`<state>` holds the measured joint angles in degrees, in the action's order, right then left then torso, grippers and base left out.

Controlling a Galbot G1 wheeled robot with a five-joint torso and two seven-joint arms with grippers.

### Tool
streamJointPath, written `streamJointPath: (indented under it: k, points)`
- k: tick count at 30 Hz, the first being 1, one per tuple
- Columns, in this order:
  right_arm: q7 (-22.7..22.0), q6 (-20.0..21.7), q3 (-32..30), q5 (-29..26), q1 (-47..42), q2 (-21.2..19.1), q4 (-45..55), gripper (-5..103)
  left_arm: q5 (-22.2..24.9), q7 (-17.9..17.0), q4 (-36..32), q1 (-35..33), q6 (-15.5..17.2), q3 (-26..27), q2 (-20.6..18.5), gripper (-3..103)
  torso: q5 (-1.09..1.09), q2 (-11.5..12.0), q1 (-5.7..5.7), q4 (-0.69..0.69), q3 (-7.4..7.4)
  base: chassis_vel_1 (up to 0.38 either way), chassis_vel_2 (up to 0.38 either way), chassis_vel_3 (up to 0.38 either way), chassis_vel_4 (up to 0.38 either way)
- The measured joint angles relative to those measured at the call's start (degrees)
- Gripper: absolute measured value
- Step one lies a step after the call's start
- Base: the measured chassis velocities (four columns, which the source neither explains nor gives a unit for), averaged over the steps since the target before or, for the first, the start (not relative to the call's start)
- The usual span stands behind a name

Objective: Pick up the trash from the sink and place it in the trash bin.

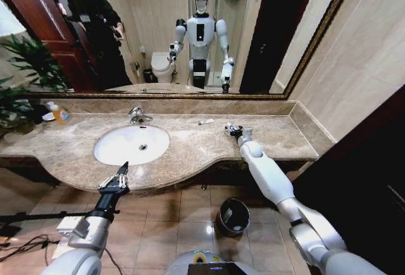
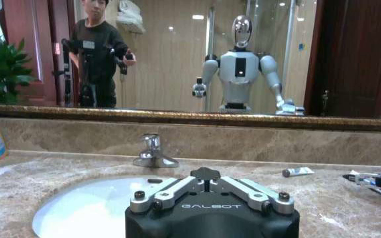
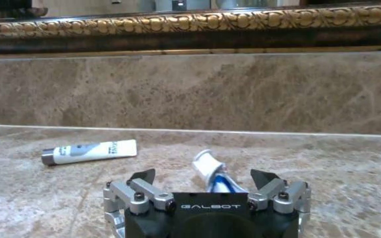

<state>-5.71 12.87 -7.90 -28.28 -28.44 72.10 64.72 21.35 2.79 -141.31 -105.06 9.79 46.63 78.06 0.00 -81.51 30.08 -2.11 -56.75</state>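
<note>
Right gripper [image 3: 209,184]: lying open around the toothpaste tube [image 3: 212,171] on the countertop [image 3: 309,168].
Risk: flat tube is possibly slipping out as fingers close.
Left gripper [image 1: 116,179]: idling near the sink [image 1: 131,144], fingers shut on nothing.

Small white tube [image 3: 89,151] with a dark cap is lying flat on the counter near the backsplash, right of the faucet. The white-and-blue toothpaste tube [image 3: 214,174] is lying just beside it, looking a bit crumpled I think. The sink [image 1: 111,156] is sitting empty-looking, white oval. The bin [image 1: 233,216] is standing upright on the floor below.
</note>
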Motion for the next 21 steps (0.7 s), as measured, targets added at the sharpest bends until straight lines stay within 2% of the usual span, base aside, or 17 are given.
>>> streamJointPath:
  k: [15, 18, 19, 21]
  points:
    - [1.14, -0.79, 0.39, 2.00, 2.01, 1.37, -3.73, 101, 0.00, 0.00, 0.00, 0.00, 0.00, 0.00, 0.00, 0, 0.00, 0.00, 0.00, 0.00, 0.00, 0.000, 0.000, 0.000, 0.000]
    - [1.15, -0.81, 0.32, 2.08, 2.02, 1.39, -3.99, 86, 0.00, 0.00, 0.00, 0.00, 0.00, 0.00, 0.00, 0, 0.00, 0.00, 0.00, 0.00, 0.00, 0.000, 0.000, 0.000, 0.000]
    - [1.15, -0.81, 0.32, 2.08, 2.02, 1.39, -3.99, 86, 0.00, 0.00, 0.00, 0.00, 0.00, 0.00, 0.00, 0, 0.00, 0.00, 0.00, 0.00, 0.00, 0.000, 0.000, 0.000, 0.000]
    - [1.15, -0.81, 0.25, 2.13, 2.14, 1.41, -4.23, 76, 0.00, 0.00, 0.00, 0.00, 0.00, 0.00, 0.00, 0, 0.00, 0.00, 0.00, 0.00, 0.00, 0.000, 0.000, 0.000, 0.000]
